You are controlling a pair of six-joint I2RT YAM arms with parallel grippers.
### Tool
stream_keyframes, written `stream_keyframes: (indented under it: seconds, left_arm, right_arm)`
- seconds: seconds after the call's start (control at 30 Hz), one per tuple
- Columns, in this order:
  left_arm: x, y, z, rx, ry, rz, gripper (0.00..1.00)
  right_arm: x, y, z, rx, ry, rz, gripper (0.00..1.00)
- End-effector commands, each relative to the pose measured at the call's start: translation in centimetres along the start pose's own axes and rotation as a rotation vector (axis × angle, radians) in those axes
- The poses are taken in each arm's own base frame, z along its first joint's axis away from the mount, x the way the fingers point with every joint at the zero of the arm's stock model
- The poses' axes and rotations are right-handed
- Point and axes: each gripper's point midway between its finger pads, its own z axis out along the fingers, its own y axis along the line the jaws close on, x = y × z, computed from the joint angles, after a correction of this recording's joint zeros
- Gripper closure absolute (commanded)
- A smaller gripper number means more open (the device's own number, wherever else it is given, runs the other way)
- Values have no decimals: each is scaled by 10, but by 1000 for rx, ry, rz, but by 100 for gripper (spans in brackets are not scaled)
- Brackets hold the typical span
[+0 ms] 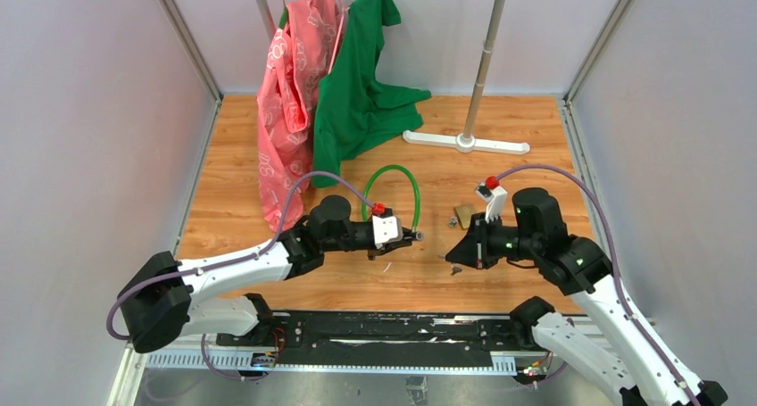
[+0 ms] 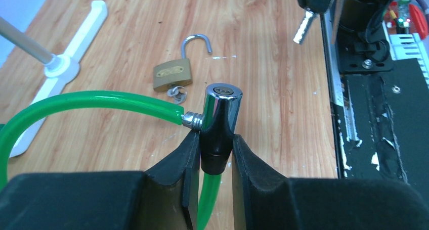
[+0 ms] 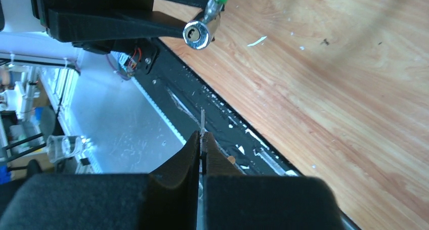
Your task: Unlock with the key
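My left gripper [image 2: 215, 156] is shut on the chrome and black barrel of the green cable lock [image 2: 221, 113] and holds it up, keyhole end pointing to the right arm. The green cable [image 1: 393, 178] loops behind it. My right gripper [image 3: 202, 139] is shut on the key [image 3: 202, 121], a thin silvery blade seen edge-on, sticking out past the fingertips. In the right wrist view the lock's keyhole face [image 3: 197, 35] is ahead of the key and apart from it. In the top view the right gripper [image 1: 453, 256] is to the right of the lock barrel [image 1: 412, 236], with a gap between.
An open brass padlock [image 2: 173, 73] with a small bunch of keys lies on the wooden table [image 1: 500, 156] behind the grippers. A white rack stand [image 1: 465, 140] with pink and green clothes [image 1: 357, 94] is at the back. The black base rail [image 1: 384, 330] runs along the near edge.
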Motion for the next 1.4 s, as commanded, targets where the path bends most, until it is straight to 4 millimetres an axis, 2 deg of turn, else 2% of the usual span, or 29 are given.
stream_keyframes:
  seconds: [0.0,0.17,0.37,0.53,0.8,1.0,1.37]
  left_arm:
    - [-34,18,-6,-102,-134,90,100]
    - [-34,13,-2,-72,-149,93,100]
    - [-37,2,-2,-11,-178,113,100]
    - [-30,2,2,-6,-161,116,100]
    - [-21,-5,8,17,-139,163,100]
    - [-18,-6,10,16,-131,189,100]
    - [-10,-8,15,27,-115,198,100]
  right_arm:
    - [8,15,0,-84,72,89,100]
    - [4,27,4,-144,93,144,100]
    - [-2,23,10,-118,75,188,100]
    - [-8,26,11,-127,61,218,100]
    - [-18,20,16,-86,1,271,100]
    - [-16,11,25,-64,-8,342,100]
    - [-17,4,30,-45,-30,378,100]
